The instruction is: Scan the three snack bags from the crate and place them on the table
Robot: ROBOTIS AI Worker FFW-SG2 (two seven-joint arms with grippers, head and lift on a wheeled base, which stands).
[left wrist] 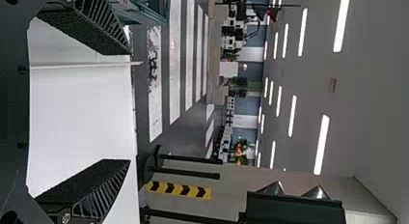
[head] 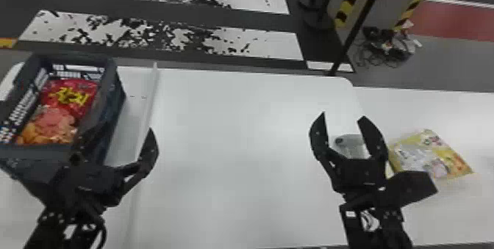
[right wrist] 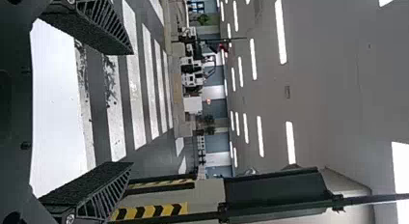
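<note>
In the head view, the dark crate (head: pixel 73 150) stands at the left with a red snack bag (head: pixel 68 92) and a pink-and-orange one (head: pixel 51 124) inside. My left gripper (head: pixel 114 140) is open, one finger over the crate's near right corner and the other right of it. Its open fingers also frame nothing in the left wrist view (left wrist: pixel 129 107). My right gripper (head: pixel 342 116) stands open over the table's right part, also in the right wrist view (right wrist: pixel 132 108). Between its fingers in the head view, a pale grey object (head: pixel 351 144) lies beyond. Right of it rests a yellow snack bag (head: pixel 430 154).
A white table (head: pixel 235 138) spans the front, with a raised white strip (head: pixel 149 107) beside the crate. Another white surface (head: pixel 389 108) continues at the right. Behind stand a black post (head: pixel 356 28) and yellow-black striped barriers (head: pixel 349 0), with cables on the floor.
</note>
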